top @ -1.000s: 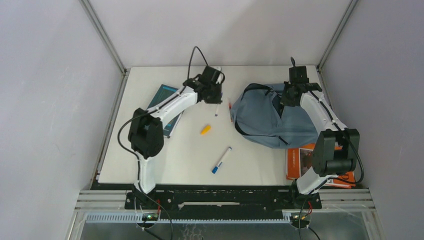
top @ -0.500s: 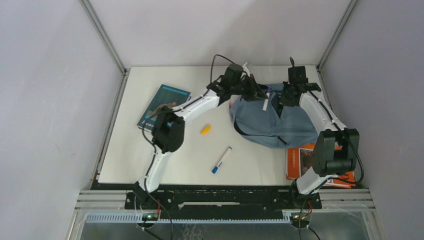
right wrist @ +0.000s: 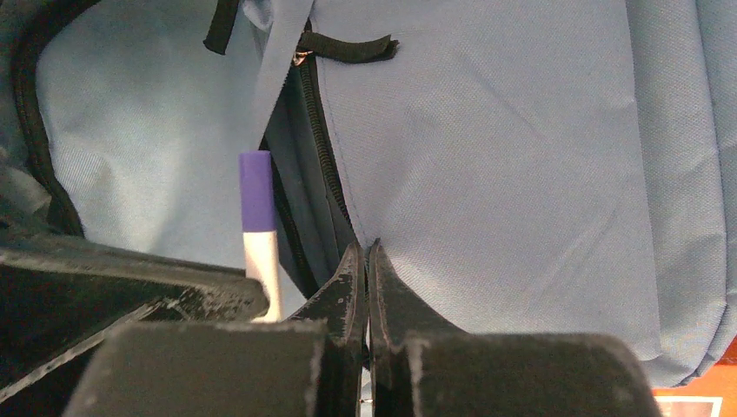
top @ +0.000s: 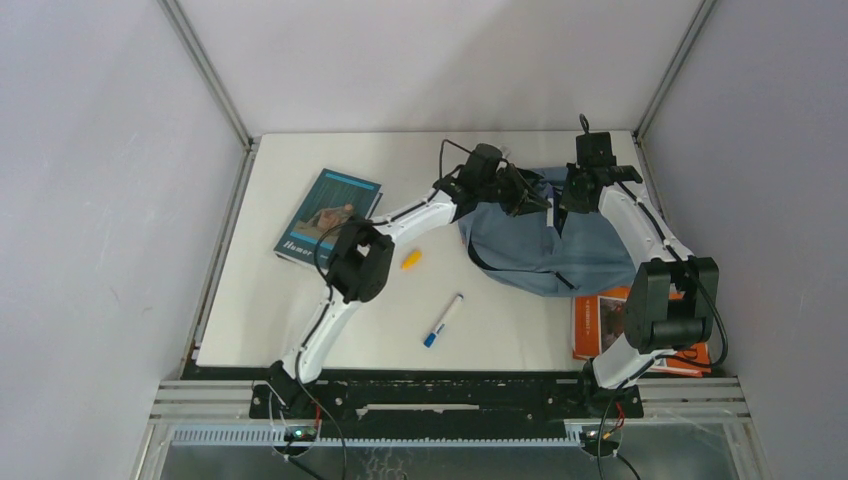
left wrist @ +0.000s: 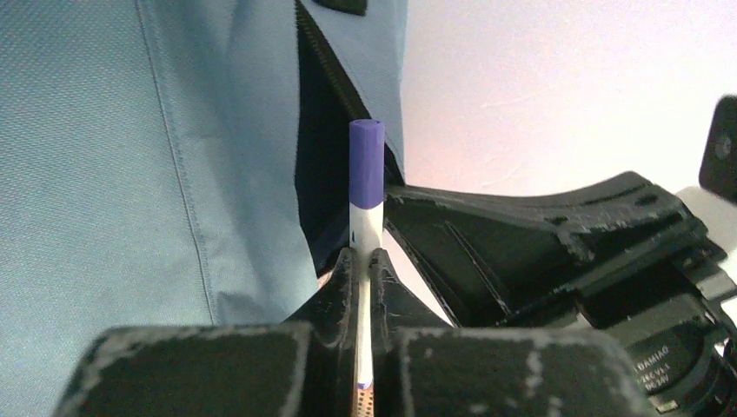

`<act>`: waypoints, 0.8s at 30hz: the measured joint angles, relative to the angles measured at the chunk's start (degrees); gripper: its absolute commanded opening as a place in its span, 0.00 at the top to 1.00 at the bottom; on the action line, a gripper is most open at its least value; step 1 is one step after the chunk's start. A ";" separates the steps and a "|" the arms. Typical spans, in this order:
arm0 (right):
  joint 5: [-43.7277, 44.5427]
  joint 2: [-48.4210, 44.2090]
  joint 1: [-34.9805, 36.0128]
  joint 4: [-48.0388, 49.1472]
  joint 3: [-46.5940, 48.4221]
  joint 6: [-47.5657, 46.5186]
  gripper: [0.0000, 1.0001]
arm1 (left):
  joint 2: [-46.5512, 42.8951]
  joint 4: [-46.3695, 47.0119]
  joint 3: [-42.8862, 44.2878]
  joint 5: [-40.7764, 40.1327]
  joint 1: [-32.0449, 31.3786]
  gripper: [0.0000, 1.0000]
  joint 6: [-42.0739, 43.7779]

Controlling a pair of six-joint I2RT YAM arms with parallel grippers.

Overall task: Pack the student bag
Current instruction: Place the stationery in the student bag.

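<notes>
Left wrist: we see the left gripper [left wrist: 363, 258] clamping a marker [left wrist: 366, 195], the right gripper [right wrist: 365, 254] pinching the student bag [right wrist: 521, 174]; released off-slot, it could miss.

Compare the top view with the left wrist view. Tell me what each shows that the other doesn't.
Only the top view: a blue book, a small yellow item, a blue-capped marker and an orange book on the table. Only the left wrist view: a close look at the purple-capped marker pinched in the left gripper, jaws shut, pointing toward the zipper gap of the student bag. Both: the student bag and the left gripper with its marker.
</notes>
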 measured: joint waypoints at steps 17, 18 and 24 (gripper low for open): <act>0.07 0.00 0.55 0.00 0.00 0.02 1.00 | 10.01 -1.88 10.36 -1.46 0.13 1.00 -8.96; -0.02 0.00 0.63 0.00 0.00 0.02 1.00 | 10.38 -1.51 10.84 -1.68 0.24 0.99 -8.98; 0.42 0.00 1.29 -0.02 0.00 0.17 1.00 | 9.66 -1.36 9.94 -1.81 0.66 0.87 -3.74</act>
